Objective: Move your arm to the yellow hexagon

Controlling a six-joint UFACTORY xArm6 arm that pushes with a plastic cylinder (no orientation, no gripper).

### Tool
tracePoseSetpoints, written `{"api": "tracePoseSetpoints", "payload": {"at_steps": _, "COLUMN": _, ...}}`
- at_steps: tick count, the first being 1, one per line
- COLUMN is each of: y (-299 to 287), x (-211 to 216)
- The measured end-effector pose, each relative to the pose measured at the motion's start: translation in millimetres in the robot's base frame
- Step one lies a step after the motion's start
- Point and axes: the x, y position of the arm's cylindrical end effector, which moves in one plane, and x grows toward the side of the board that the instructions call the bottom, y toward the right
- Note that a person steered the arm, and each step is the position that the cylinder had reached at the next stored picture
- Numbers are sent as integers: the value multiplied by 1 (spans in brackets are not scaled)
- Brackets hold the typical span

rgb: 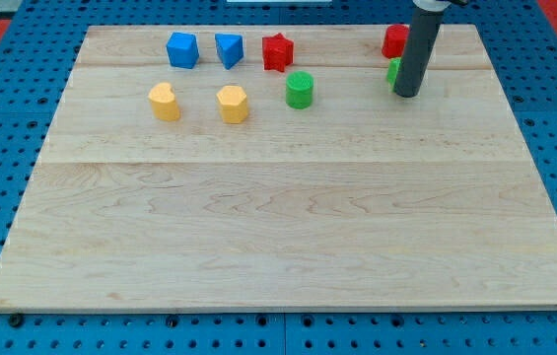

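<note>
Eight blocks: we see them along the table (288,227) top edge
Tip: our tip (407,95) touches green block (393,71), below red block (393,40)
Hexagon: yellow hexagon (233,104) well left, between yellow block (164,102) and green cylinder (300,90)
Hand: none, just a rod

— We find the scene bright and evenly lit, apparently from overhead; the wooden board (288,227) shows no hard glare, only a pale sheen along its near edge.

— Agreed. We note short, soft shadows under the yellow hexagon (233,104) and the green cylinder (300,90), each lying close to its base.

— The dark rod reads sharp down to my tip (406,95), with a faint shadow at its foot.

— We record good focus across the view. The board's side edges slant inward toward the view's top, and colours are strongly saturated.
</note>
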Motion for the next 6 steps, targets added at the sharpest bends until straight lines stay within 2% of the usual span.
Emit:
{"api": "tracePoseSetpoints", "payload": {"at_steps": 1, "y": -38, "x": 27}}
{"api": "tracePoseSetpoints", "payload": {"at_steps": 2, "y": -99, "x": 32}}
{"api": "tracePoseSetpoints", "payload": {"at_steps": 3, "y": -108, "x": 91}}
{"api": "tracePoseSetpoints", "payload": {"at_steps": 4, "y": -179, "x": 81}}
{"api": "tracePoseSetpoints", "payload": {"at_steps": 5, "y": -187, "x": 29}}
{"api": "tracePoseSetpoints", "payload": {"at_steps": 6, "y": -187, "x": 18}}
